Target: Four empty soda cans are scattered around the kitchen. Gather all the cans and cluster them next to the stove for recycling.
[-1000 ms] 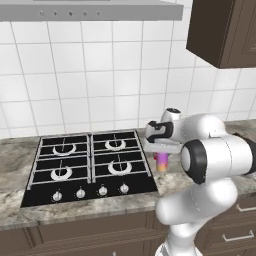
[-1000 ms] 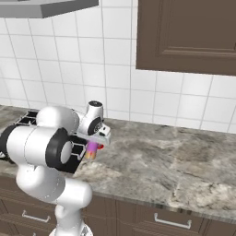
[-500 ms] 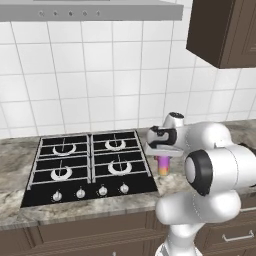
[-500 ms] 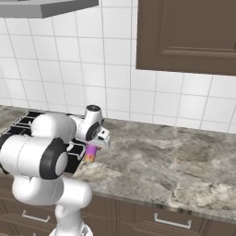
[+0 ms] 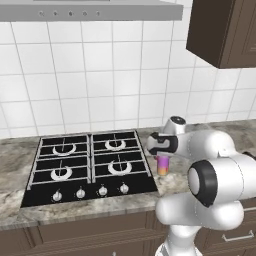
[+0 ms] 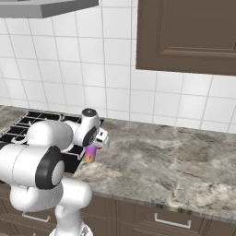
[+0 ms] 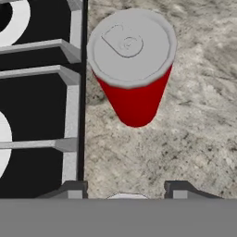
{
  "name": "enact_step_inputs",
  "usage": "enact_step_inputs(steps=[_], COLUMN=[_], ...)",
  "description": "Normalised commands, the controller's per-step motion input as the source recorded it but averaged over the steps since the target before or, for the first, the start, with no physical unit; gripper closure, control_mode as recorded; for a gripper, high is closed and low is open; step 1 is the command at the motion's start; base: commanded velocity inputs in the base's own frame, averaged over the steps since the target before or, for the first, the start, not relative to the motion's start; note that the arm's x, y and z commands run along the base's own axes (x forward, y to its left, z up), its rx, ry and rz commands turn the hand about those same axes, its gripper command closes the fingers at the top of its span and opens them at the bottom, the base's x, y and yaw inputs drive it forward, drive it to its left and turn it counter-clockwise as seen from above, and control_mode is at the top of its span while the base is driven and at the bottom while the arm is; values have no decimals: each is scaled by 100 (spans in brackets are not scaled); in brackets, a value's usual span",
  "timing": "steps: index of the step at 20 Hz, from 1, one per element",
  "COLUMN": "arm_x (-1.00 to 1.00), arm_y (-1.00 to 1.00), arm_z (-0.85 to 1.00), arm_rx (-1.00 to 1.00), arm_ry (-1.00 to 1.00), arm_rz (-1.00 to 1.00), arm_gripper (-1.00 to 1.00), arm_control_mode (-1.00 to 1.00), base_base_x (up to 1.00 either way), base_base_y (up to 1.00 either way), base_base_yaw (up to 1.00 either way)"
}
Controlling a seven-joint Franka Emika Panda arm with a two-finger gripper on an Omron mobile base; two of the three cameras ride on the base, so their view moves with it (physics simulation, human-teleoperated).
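The gripper (image 7: pixel 125 190) is pinched on a purple can (image 5: pixel 163 165), held upright at the counter (image 6: pixel 152 161) just off the right edge of the stove (image 5: pixel 85 167). The hand hides only the top of that can, and its base can be seen standing on the stone. A red can (image 7: pixel 133 69) stands beside the stove's edge. White wall tiles and dark cabinets (image 6: pixel 184 34) lie behind.

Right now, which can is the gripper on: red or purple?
The purple can, clamped between the fingers of the gripper beside the stove. The bright red can stands apart on the counter, untouched, ahead in the hand view.
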Motion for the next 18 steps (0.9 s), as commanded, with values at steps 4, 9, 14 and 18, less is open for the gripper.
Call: enact_step_inputs(steps=[4,9,14,18], arm_x=[0,7,0,-1], arm_y=[0,0,0,0], arm_z=[-19,-15,-31,-18], arm_rx=[0,-1,-4,-3], arm_ry=[-9,-4,-7,-11], arm_rz=[0,0,0,0], arm_gripper=[100,100,100,100], arm_control_mode=[-100,-100,-100,-100], base_base_x=[0,0,0,0], base_base_y=[0,0,0,0], base_base_yaw=[0,0,0,0])
